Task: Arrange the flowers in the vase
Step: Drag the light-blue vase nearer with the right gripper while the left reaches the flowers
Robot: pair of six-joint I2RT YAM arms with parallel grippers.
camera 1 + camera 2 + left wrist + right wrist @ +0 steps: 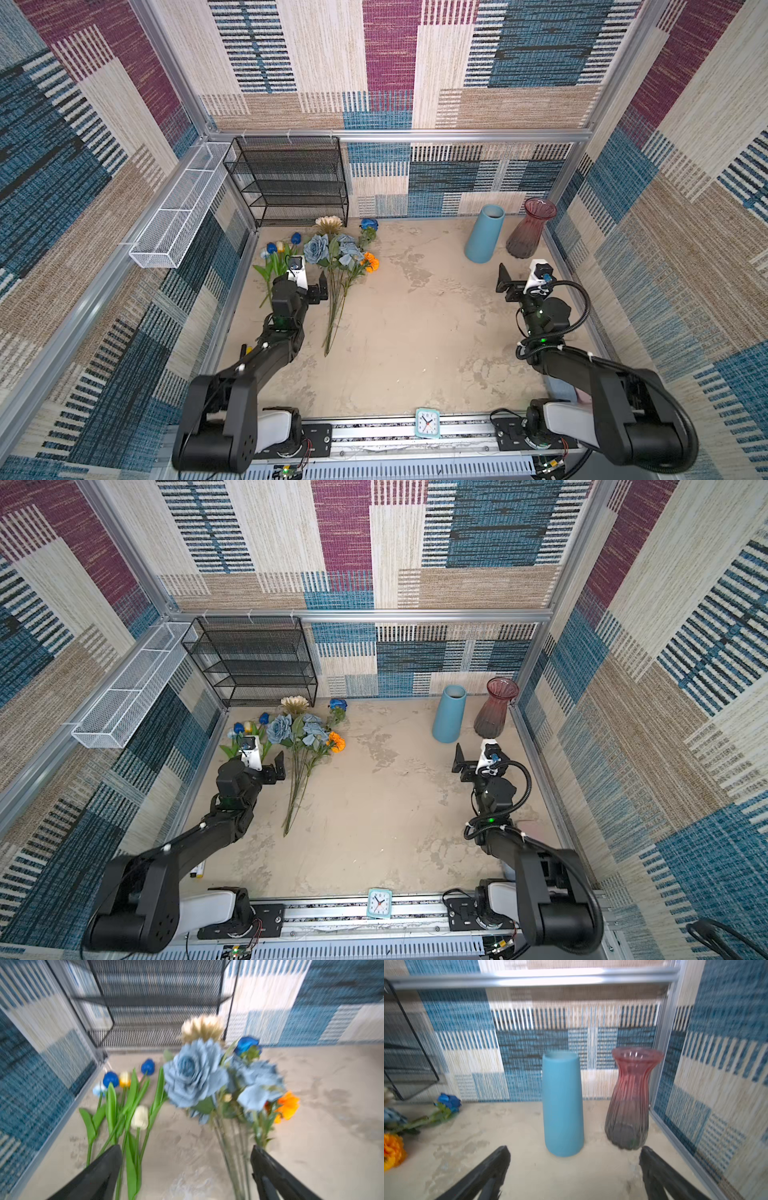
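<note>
The flowers lie in two bunches on the beige floor at the left. One is tulips point(272, 248) point(140, 1116). The other holds dusty-blue roses point(318, 248) point(191, 1076), a cream sunflower point(328, 224), a deep-blue rose point(369, 224) and an orange bloom point(370, 262). My left gripper point(305, 282) point(186, 1148) hovers open between the two bunches' stems, holding nothing. At the back right stand a blue vase point(484, 239) point(562, 1105) and a red glass vase point(530, 232) point(629, 1101), both upright. My right gripper point(519, 274) point(575, 1148) is open and empty just in front of them.
A black mesh shelf point(291, 183) hangs on the back wall behind the flowers. A white wire basket point(178, 208) hangs on the left wall. A small clock point(427, 422) sits on the front rail. Metal frame walls close in the floor on three sides.
</note>
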